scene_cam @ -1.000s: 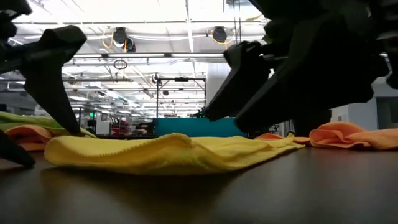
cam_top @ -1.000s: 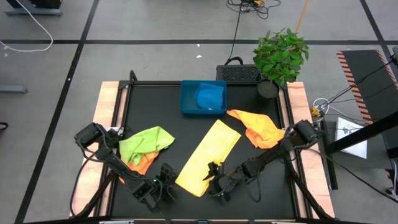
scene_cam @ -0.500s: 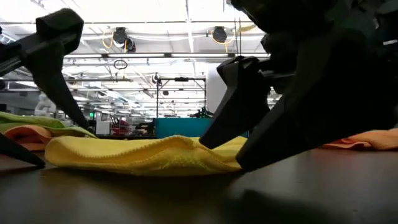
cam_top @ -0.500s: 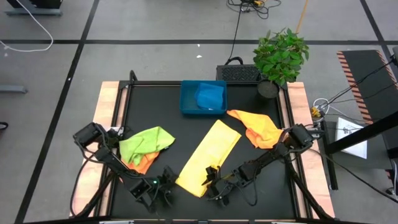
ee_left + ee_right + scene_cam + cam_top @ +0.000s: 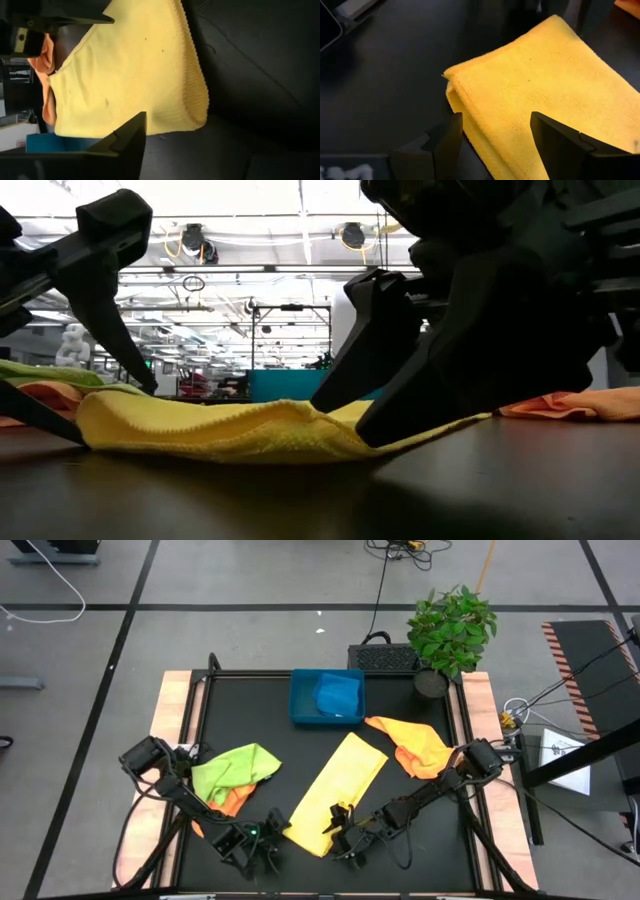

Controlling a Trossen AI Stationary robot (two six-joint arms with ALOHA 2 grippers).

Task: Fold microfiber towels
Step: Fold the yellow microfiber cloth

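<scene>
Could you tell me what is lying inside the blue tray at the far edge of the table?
A blue towel lies crumpled in the tray's right part; the left part shows bare floor. Whatever lies under that towel is covered.

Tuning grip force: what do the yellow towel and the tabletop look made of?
Yellow towel: soft knit-looking cloth, likely microfiber; matte, with a fine ribbed weave, a stitched hem and a folded double edge. Tabletop: smooth dark sheet, slightly glossy, maybe rubber or laminate; it picks up soft reflections in the low view.

five towels (image 5: 337, 788), one tray (image 5: 303, 706), perhaps
</scene>
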